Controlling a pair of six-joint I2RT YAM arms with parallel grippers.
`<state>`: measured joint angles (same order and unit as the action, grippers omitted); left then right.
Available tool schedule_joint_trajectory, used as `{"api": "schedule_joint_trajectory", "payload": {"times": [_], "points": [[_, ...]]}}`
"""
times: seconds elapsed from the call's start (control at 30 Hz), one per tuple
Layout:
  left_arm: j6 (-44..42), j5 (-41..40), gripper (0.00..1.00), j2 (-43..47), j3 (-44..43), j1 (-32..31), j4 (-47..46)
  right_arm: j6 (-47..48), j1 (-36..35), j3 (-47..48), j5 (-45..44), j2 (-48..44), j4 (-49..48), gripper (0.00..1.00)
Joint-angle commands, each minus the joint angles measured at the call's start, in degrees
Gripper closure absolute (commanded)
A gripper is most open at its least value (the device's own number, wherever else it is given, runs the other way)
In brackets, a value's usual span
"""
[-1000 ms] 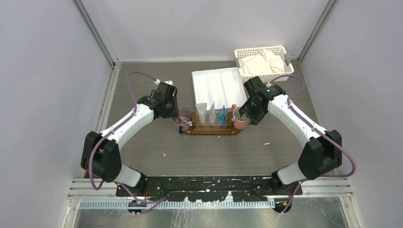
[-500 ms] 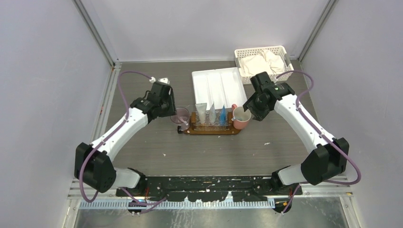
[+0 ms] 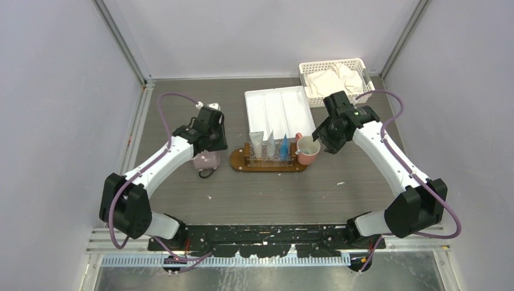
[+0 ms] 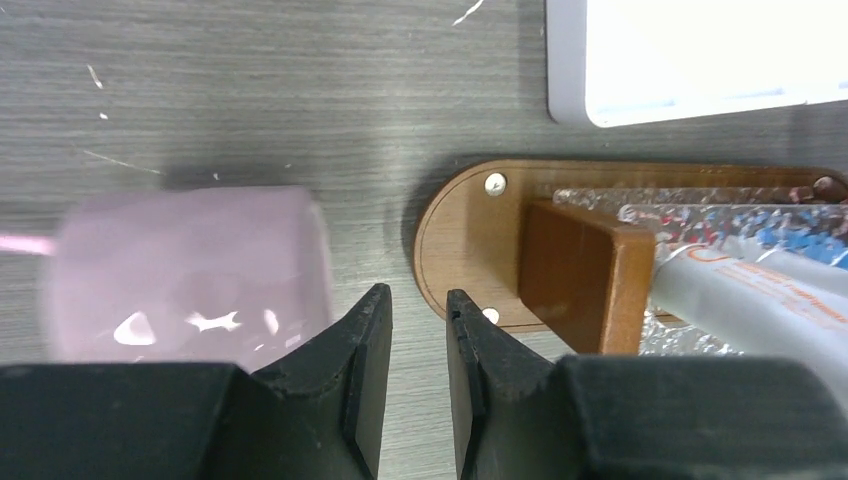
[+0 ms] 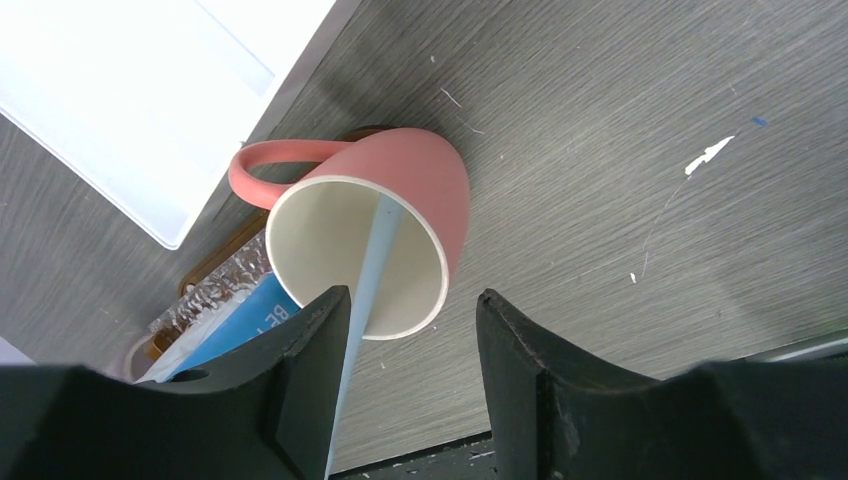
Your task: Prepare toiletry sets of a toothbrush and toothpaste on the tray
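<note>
The brown oval tray (image 3: 237,160) holds a white (image 3: 256,144), a grey (image 3: 270,144) and a blue toothpaste tube (image 3: 283,145) upright in a rack. A salmon mug (image 3: 308,155) stands at the tray's right end. In the right wrist view a slim pale blue handle (image 5: 378,250) leans in the mug (image 5: 430,185). My right gripper (image 5: 412,296) hovers over it, open and holding nothing. A lilac cup (image 4: 190,275) lies on its side left of the tray (image 4: 465,230), with a pink streak at its far end. My left gripper (image 4: 418,310) is above the gap between them, jaws slightly apart and empty.
A white divided tray (image 3: 276,106) lies behind the brown tray. A white lattice basket (image 3: 335,76) with cloths stands at the back right. Metal frame posts and walls bound the grey table on both sides.
The lilac cup left my left gripper, moved off the tray's left end and now lies tipped on the table. The left gripper moved slightly. The right arm barely moved.
</note>
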<state>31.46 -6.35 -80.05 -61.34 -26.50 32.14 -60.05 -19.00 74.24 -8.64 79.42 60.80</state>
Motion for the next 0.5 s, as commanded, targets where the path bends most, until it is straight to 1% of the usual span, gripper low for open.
{"api": "schedule_joint_trajectory", "payload": {"times": [0.0, 0.13, 0.3, 0.37, 0.47], "points": [[1.04, 0.30, 0.72, 0.13, 2.11, -0.31, -4.38, 0.81, 0.22, 0.17, 0.89, -0.08, -1.76, 0.45], [-0.05, -1.61, 0.71, 0.39, 1.08, -0.15, -2.19, 0.91, 0.16, -0.21, 1.89, 0.03, -2.55, 0.45], [0.08, -3.65, 0.71, 4.55, 2.86, 1.42, -1.72, 1.91, 0.28, -0.71, 2.10, -0.22, -3.45, 0.45], [-0.02, -2.86, 0.68, 6.84, 4.40, 4.06, -1.57, 3.27, 0.24, -0.78, 2.00, -0.20, -3.72, 0.44], [-0.26, -0.39, 0.60, 11.42, 7.44, 7.71, -2.64, 5.18, 0.18, -0.95, 3.20, 0.43, -4.41, 0.45]]}}
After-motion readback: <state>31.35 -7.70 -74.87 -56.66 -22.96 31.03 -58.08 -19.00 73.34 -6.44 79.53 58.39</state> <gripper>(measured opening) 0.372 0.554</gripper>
